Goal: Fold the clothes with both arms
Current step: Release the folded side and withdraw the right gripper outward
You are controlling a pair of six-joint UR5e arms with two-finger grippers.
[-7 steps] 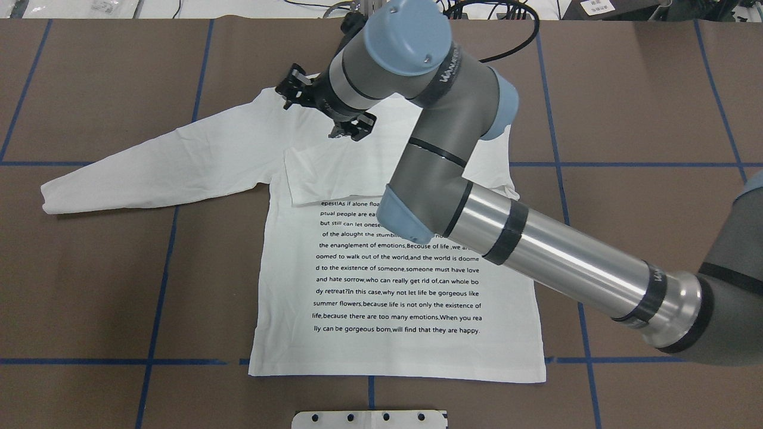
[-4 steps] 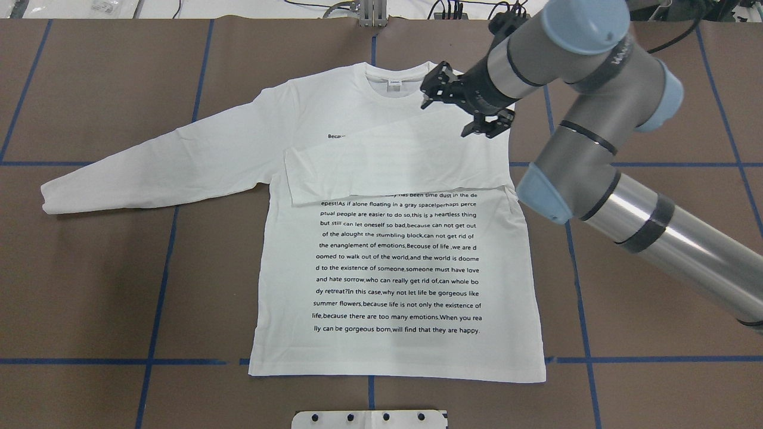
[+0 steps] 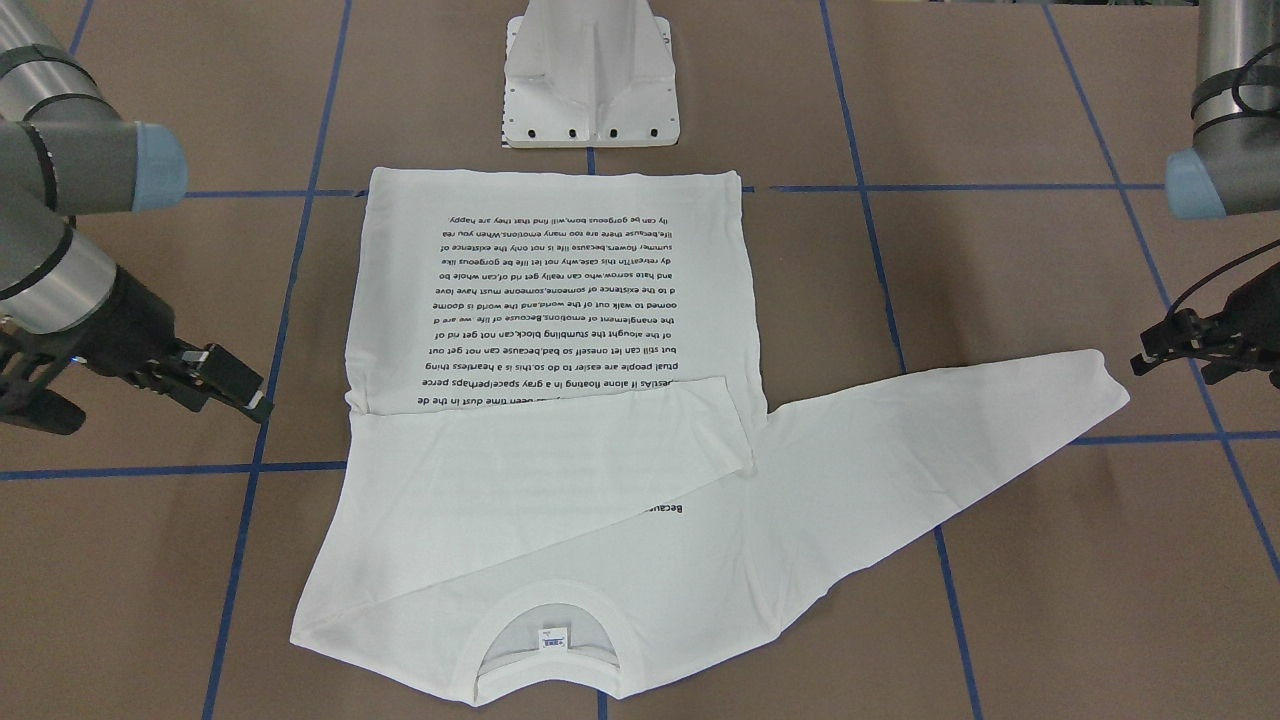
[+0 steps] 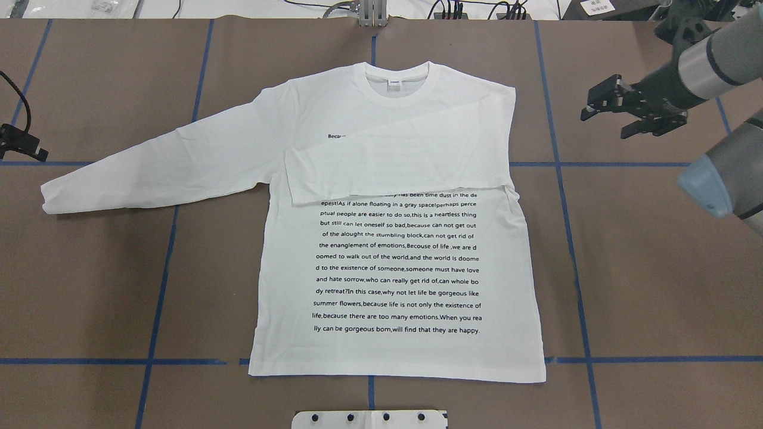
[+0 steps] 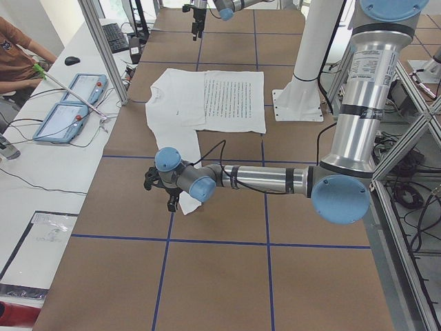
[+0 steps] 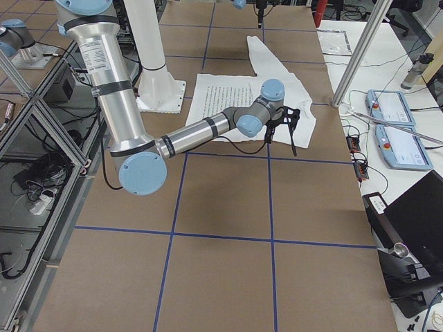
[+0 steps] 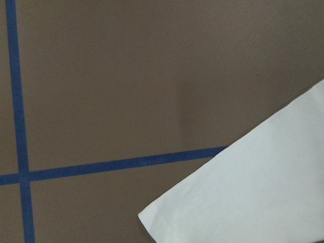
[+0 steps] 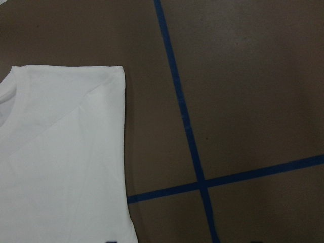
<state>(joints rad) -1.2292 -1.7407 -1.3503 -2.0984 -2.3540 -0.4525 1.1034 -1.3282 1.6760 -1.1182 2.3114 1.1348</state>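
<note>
The white long-sleeved shirt (image 4: 393, 262) lies flat with its print up and its collar (image 4: 396, 74) toward the far edge. One sleeve (image 4: 393, 164) is folded across the chest. The other sleeve (image 4: 155, 167) stretches out toward the left. My right gripper (image 4: 606, 122) hovers open and empty to the right of the shirt's shoulder, clear of the cloth. My left gripper (image 3: 1178, 358) is open and empty just beyond the outstretched cuff (image 3: 1100, 385). That cuff (image 7: 243, 197) shows in the left wrist view, and the shoulder edge (image 8: 66, 147) shows in the right wrist view.
Brown paper with blue tape lines (image 4: 563, 196) covers the table. The white pedestal base (image 3: 590, 80) stands at the shirt's hem side. A side desk with two tablets (image 5: 69, 107) and a seated person (image 5: 17, 52) runs along the far edge, behind metal frame posts (image 5: 103, 52).
The right arm has swung from over the shirt's collar area out to the right, off the cloth. The folded sleeve stays across the chest. The left gripper's tip now shows at the left edge.
</note>
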